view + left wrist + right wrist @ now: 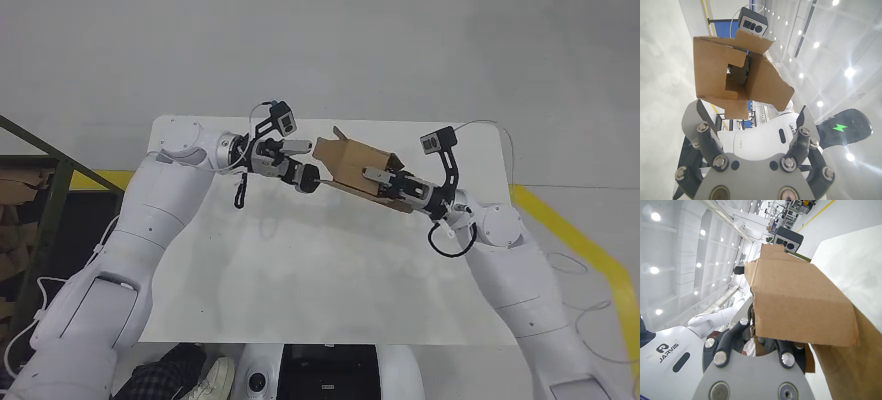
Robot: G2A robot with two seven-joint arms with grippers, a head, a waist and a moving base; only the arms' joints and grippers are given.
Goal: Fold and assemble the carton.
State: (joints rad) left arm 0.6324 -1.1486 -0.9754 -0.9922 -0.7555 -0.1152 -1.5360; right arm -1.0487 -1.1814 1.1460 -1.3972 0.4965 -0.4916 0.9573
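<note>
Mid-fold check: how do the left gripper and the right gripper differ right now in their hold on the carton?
The left gripper is open, fingers spread wide; the right gripper is shut on the carton. The left gripper sits at the carton's flapped end, clamping nothing; the right gripper carries it from the opposite end, its grip hidden behind cardboard. Both face the carton over the table.

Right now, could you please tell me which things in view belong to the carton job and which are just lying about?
Part of the job:
carton, held above the table
right tool, shut on the carton
left tool, open at the carton's flapped end

Just lying about:
brown cardboard pieces off the table's side
yellow floor line
</note>
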